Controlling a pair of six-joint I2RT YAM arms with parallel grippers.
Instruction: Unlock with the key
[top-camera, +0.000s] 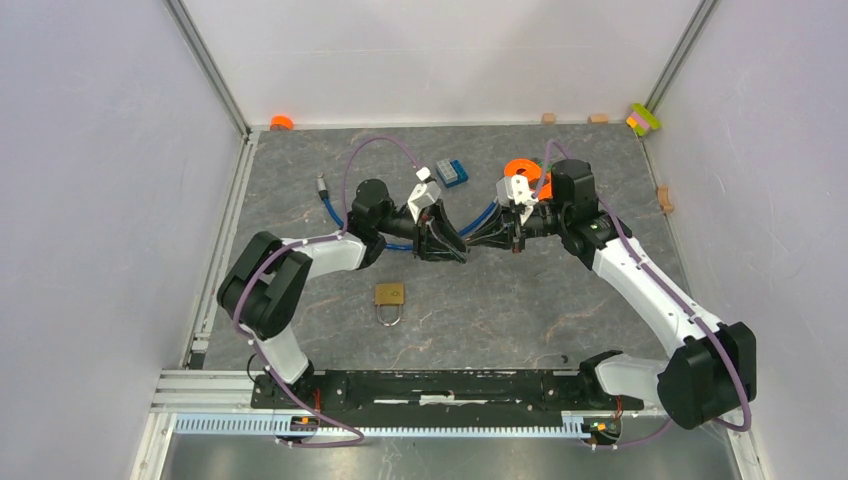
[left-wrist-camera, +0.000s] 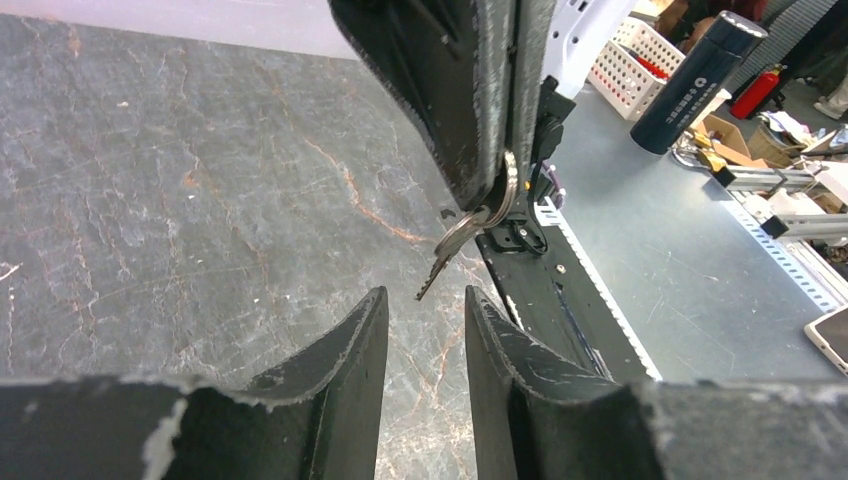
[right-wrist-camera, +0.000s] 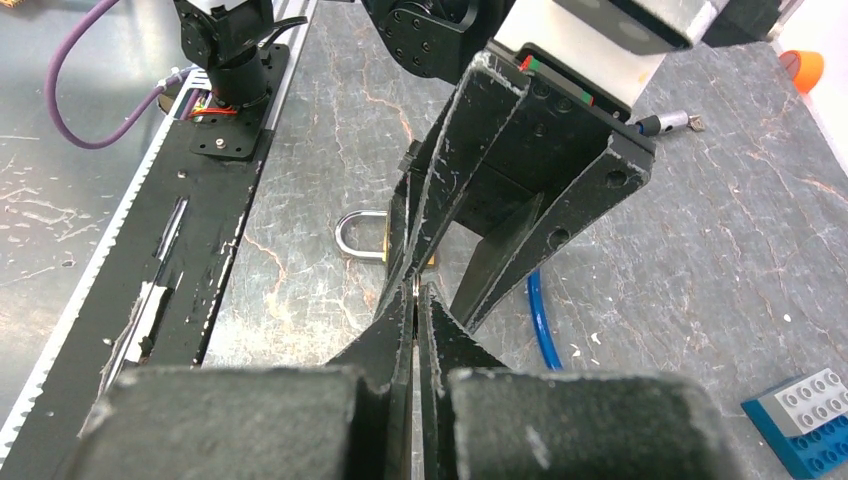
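A brass padlock with a steel shackle lies flat on the grey table, below both grippers; only its shackle shows in the right wrist view. Both grippers meet tip to tip in mid-air over the table's middle. My right gripper is shut on the key ring, and the key dangles from it with its tip pointing down. My left gripper is open, its fingertips just below the key's tip on either side, with nothing between them.
A blue cable curls behind the left arm. A blue brick and an orange tape roll sit behind the grippers. Small blocks line the back wall. The black base rail runs along the near edge.
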